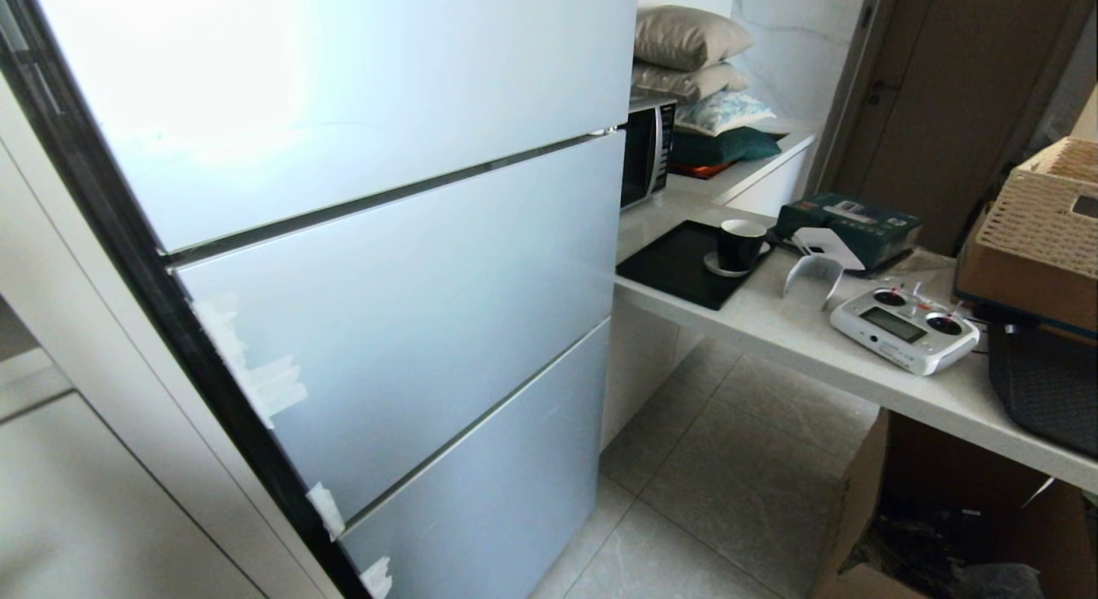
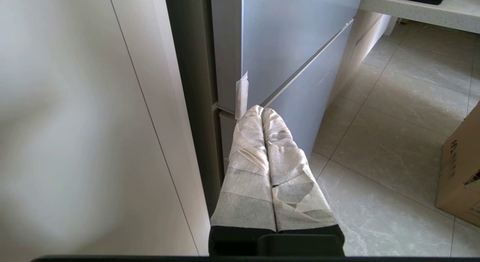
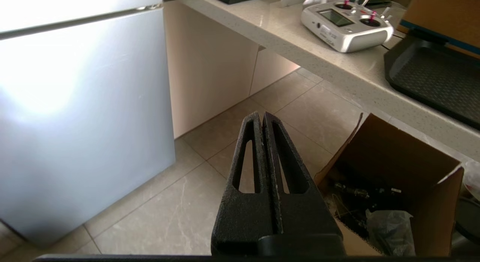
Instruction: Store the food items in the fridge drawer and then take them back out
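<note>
The tall matte silver-blue fridge [image 1: 360, 238] fills the left of the head view, all door panels closed; neither clear drawer nor orange food item shows. The black right gripper [image 3: 262, 117], fingers pressed together and empty, hangs over pale floor tiles [image 3: 210, 202]. The tape-wrapped left gripper [image 2: 261, 111], also together and empty, sits near the fridge's lower edge.
</note>
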Robot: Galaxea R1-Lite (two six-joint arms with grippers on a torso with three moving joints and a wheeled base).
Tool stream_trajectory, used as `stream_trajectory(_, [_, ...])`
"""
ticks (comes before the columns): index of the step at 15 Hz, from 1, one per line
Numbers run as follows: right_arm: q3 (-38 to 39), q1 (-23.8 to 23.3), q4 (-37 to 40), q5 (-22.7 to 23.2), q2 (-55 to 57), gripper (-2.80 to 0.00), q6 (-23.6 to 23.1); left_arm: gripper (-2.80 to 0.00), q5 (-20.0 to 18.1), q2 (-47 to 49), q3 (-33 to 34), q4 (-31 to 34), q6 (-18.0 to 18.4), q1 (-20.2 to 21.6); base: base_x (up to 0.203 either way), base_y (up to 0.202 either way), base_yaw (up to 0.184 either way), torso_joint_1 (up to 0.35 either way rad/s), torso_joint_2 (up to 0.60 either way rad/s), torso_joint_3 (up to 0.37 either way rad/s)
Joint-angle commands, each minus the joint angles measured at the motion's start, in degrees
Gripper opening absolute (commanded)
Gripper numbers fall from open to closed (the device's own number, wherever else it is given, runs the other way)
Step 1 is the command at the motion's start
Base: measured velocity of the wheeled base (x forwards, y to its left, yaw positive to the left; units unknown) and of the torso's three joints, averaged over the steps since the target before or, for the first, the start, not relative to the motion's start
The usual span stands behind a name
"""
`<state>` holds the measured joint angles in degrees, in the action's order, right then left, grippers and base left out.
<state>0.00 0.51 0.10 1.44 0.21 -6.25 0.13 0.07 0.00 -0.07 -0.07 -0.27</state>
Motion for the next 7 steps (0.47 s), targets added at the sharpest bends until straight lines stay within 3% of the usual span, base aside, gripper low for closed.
stream_trajectory(1, [0.09,0.02,0.12,0.01,-0.12,-2.80,-0.17,-2.80,0.04,0.01,0.00,-0.01,-0.01,0.00,0.000,0.000,0.000,0.000,0.00,0.000])
stream_trajectory(3, [0.05,0.02,0.16,-0.09,-0.12,-2.80,0.41,-2.80,0.04,0.01,0.00,-0.01,-0.01,0.00,0.000,0.000,0.000,0.000,0.00,0.000])
stream_trajectory(5, [0.00,0.02,-0.09,-0.59,-0.13,-2.80,5.04,-2.80,0.04,0.01,0.00,-0.01,-0.01,0.09,0.000,0.000,0.000,0.000,0.00,0.000])
stream_trajectory(7, [0.00,0.02,-0.10,-1.35,-0.20,-2.80,5.81,-2.80,0.04,0.01,0.00,-0.01,-0.01,0.00,0.000,0.000,0.000,0.000,0.00,0.000])
